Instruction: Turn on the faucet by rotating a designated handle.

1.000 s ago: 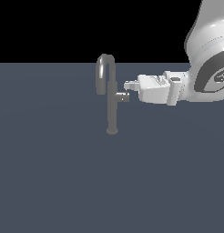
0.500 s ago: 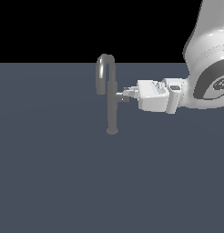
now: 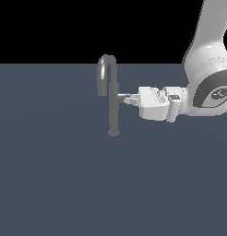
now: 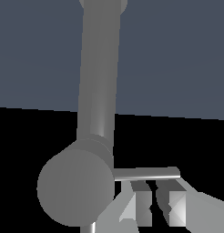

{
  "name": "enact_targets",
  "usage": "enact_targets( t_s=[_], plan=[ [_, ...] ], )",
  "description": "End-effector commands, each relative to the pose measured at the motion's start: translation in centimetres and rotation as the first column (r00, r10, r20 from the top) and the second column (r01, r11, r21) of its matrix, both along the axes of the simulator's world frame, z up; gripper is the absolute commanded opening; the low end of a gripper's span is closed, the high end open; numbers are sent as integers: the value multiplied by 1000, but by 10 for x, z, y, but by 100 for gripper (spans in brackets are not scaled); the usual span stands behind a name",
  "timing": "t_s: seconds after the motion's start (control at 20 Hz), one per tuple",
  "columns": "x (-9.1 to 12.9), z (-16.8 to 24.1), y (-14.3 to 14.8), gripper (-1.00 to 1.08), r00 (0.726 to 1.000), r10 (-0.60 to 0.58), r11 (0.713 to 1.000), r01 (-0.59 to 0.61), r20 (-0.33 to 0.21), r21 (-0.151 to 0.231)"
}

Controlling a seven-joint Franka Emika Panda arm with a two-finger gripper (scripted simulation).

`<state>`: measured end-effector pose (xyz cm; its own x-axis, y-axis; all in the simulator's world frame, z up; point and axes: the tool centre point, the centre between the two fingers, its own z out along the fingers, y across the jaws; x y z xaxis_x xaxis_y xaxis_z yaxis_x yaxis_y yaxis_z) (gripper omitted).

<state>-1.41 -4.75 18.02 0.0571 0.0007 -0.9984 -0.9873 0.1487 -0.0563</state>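
my tool (image 3: 128,98) sits at the faucet (image 3: 113,106), approaching horizontally from the exterior view's right, tips at the handle (image 3: 122,97), a short stub w/ a thin pin lever about mid-height on the column. faucet stands upright on the dark counter (image 3: 55,175), round base down, gooseneck spout (image 3: 106,73) curving toward the exterior view's left.

tool state: jaws nearly closed, only a narrow gap between the fingertips (image 4: 170,202) in the wrist view. the pin lever (image 4: 148,173) lies just beside the tips, across them, not between. nothing gripped as far as i can see; contact w/ the pin cannot be confirmed.

step in hand, my judgement: push the lever round the stub axis.
- bear on the pin near its free end for max leverage.
- keep the path an arc about the stub, not a straight shove, or the tips slip off the end.
- avoid touching the column or spout.
- move slow; the pin is thin and easy to lose.

hard to make out:
- the wrist view cuts off the finger bodies.
- in the exterior view, tips and pin merge; too small to separate.
- lever's angle of travel, on/off position: no marking visible.
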Motion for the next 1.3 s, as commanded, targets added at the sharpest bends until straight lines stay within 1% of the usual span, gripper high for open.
enact_targets(
  t_s=[0.0, 0.15, 0.2, 0.8, 0.85, 0.9, 1.25],
  plan=[
    [-6, -35, 1, -100, 999, -6, 1000, 6, -51, 0],
    [-7, -46, 1, -100, 998, -7, 1000, 7, -62, 0],
    [3, -1, -4, -100, 1000, 4, 1000, -4, 15, 4],
    [15, -60, -2, -100, 998, -6, 1000, 6, -58, 0],
    [15, -60, -2, -100, 998, -6, 1000, 6, -58, 0],
    [5, -16, -7, -100, 999, 31, 999, -31, -8, 27],
    [23, -39, -6, -100, 999, 14, 1000, -14, -32, 15]
  ],
)
